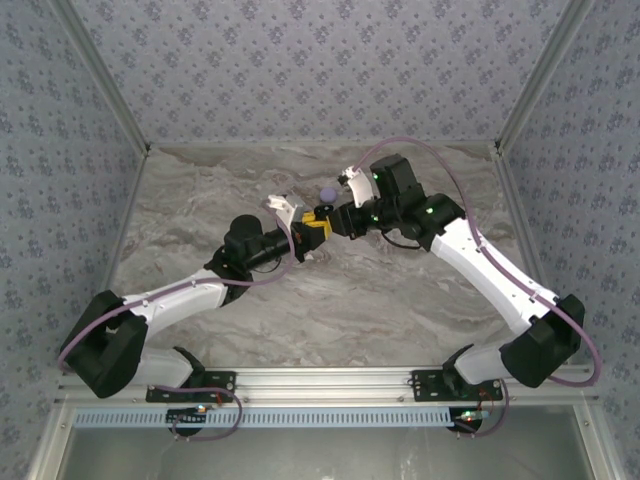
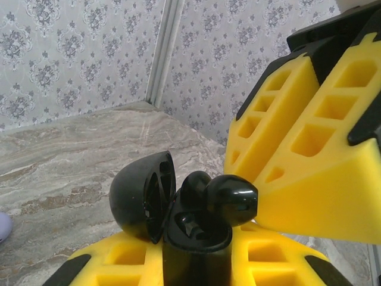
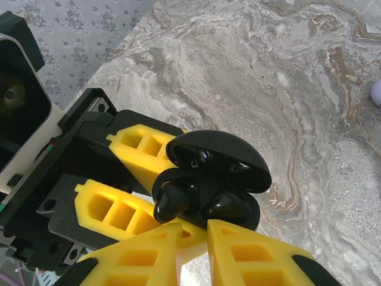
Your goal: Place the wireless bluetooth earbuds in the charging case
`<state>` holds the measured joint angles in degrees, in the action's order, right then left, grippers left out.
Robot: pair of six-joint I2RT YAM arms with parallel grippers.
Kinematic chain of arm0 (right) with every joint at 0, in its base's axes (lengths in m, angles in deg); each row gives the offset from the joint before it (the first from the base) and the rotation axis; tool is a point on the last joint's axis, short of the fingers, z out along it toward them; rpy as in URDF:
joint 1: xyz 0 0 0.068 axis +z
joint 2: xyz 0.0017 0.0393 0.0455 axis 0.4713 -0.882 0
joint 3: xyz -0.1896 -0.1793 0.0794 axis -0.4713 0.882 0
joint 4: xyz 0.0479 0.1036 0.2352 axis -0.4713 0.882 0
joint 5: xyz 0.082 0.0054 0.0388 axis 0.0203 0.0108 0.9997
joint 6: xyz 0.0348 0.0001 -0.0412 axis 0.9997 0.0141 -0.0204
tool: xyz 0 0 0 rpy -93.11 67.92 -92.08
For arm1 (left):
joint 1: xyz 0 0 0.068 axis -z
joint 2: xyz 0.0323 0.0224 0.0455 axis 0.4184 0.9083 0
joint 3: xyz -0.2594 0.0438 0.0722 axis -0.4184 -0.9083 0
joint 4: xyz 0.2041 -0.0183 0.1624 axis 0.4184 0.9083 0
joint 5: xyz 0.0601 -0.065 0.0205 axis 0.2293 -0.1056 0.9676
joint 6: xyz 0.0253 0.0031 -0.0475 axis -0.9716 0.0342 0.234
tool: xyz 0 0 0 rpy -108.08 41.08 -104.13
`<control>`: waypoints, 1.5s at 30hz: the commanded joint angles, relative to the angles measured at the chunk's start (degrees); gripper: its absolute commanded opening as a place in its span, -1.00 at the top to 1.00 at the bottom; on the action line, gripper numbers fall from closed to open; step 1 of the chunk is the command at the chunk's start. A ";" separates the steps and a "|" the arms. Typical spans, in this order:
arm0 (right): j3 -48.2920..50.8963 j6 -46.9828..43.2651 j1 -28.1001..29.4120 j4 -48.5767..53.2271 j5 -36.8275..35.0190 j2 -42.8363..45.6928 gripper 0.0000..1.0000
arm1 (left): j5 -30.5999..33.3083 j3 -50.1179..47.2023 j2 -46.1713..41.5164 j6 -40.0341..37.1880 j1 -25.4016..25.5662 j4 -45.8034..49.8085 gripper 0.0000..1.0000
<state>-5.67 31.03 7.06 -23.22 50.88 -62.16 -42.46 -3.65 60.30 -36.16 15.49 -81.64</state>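
We see the left pincer (image 1: 312, 232) clamped on a glossy black rounded plastic charging case (image 3: 220, 161), its lid open and two glossy black earbuds (image 3: 178, 199) in its mouth, the right pincer (image 3: 193, 238) just beside the case with tips nearly together (whether it grips we cannot tell), and beyond the case a small lilac round object (image 1: 326, 193) on the grey marbled worktop (image 1: 400, 290).
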 commanded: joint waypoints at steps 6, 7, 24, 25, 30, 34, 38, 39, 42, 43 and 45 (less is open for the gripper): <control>-2.95 0.17 0.51 0.36 2.89 -1.98 0.59 | -3.68 3.57 -0.49 -2.58 0.66 0.98 0.58; -3.25 0.17 0.59 0.47 3.05 -2.19 0.59 | -3.68 3.58 -0.40 -2.58 0.72 1.06 0.58; 2.35 3.67 -5.45 -3.62 -2.16 4.53 0.56 | -2.82 2.88 -2.37 -4.06 0.72 2.18 0.58; 2.75 3.98 -6.55 -3.50 -1.28 4.68 0.57 | -3.57 2.79 -2.58 -4.15 0.71 1.60 0.58; 4.69 4.99 -10.67 -3.72 4.83 4.57 0.62 | -7.01 3.30 -3.43 -4.51 0.77 -0.12 0.58; 6.10 5.62 -13.39 -4.94 11.20 4.28 0.65 | -10.85 4.35 -3.74 -3.99 0.80 -1.17 0.58; 6.73 5.64 -14.27 -5.58 16.09 3.54 0.66 | -13.17 4.92 -3.67 -3.02 0.70 -3.08 0.58; 6.82 5.66 -14.27 -5.98 17.11 3.39 0.66 | -13.75 5.12 -3.70 -2.84 0.77 -3.19 0.58; 7.39 5.94 -14.34 -7.25 19.81 3.19 0.67 | -14.86 5.68 -3.50 -2.32 0.74 -3.73 0.58; 7.56 6.04 -14.34 -7.71 20.54 3.26 0.67 | -15.12 5.76 -3.39 -2.06 0.73 -4.01 0.58; 7.66 6.19 -14.29 -8.35 21.75 3.18 0.67 | -15.28 5.77 -3.39 -1.94 0.73 -4.33 0.58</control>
<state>1.34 36.26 -7.02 -29.62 67.88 -58.69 -55.27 0.33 58.37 -38.85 15.89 -82.58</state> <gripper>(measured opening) 0.167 0.213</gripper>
